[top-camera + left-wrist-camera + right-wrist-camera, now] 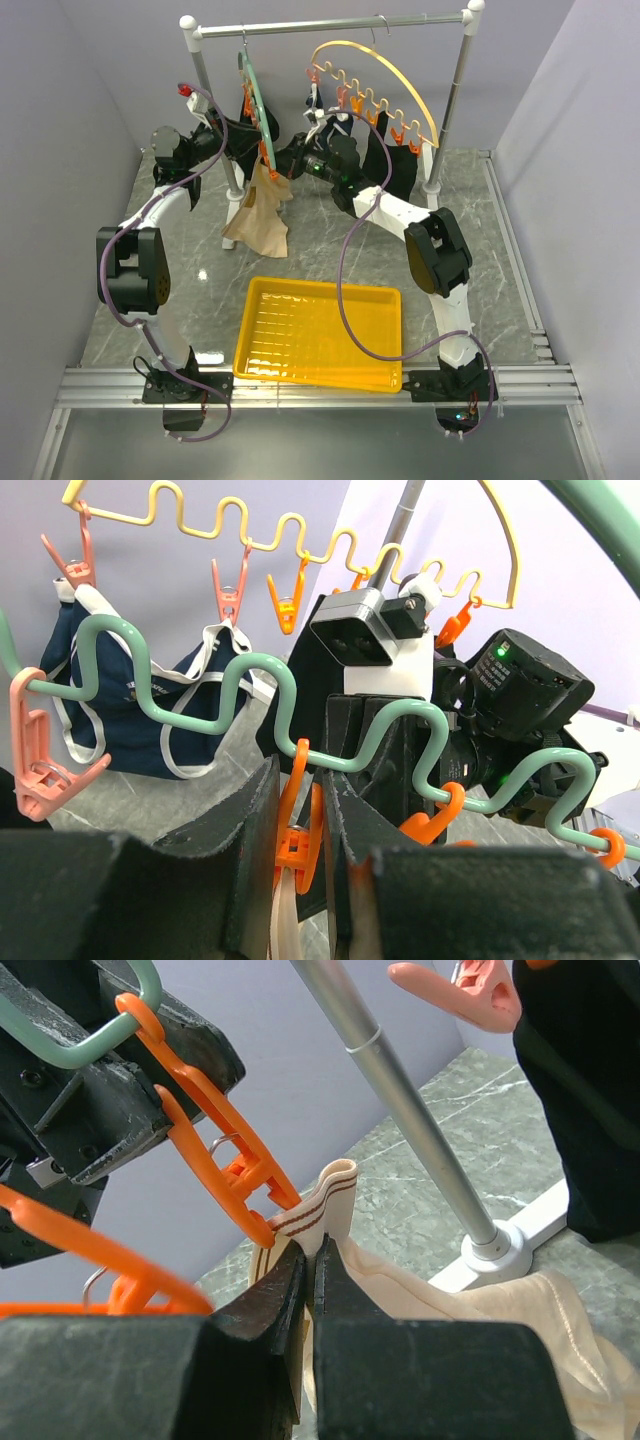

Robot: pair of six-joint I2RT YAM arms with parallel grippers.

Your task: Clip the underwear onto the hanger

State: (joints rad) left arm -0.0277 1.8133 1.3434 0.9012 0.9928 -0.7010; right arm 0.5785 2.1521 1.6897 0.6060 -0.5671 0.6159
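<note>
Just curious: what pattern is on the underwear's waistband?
Waistband: cream, thin brown stripes; best in right wrist view.

Obstacles: rack pole (410,1110) just beside underwear (450,1300) and orange clip (245,1170); yellow tray (320,335) fills near bench (500,230); right bench open.

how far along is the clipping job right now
Done: underwear is up at the green hanger. In hand: right gripper pinches its waistband at the orange clip, which the left gripper squeezes. Left: clip closing on the cloth, both grippers letting go.
</note>
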